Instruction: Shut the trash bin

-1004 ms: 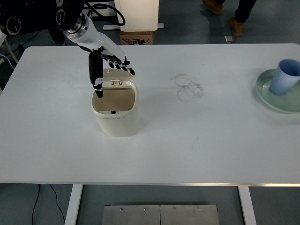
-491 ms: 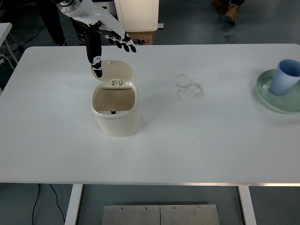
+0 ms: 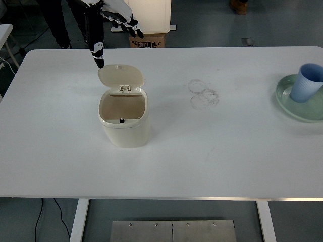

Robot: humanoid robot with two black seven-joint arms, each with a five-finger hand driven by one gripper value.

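Standing open on the white table (image 3: 227, 166), the small cream plastic trash bin (image 3: 125, 123) has its round hinged lid (image 3: 121, 75) flipped up at its 12 o'clock side. Left hand (image 3: 108, 20), black with white knuckles, hangs at the lid's 11 o'clock, fingers loosely spread, gripping nothing, one fingertip near the lid's rim. Way off at 3 o'clock, a pale blue cup (image 3: 307, 83) sits in a green dish (image 3: 290, 106).

White table (image 3: 212, 166), near edge along the bottom. Cream trash bin (image 3: 125, 121) standing left of centre, lid (image 3: 121, 76) tipped up and back. Faint ring smudges (image 3: 203, 94) near the middle. Green plate (image 3: 287, 101) at the right edge, carrying a blue cup (image 3: 307, 83).
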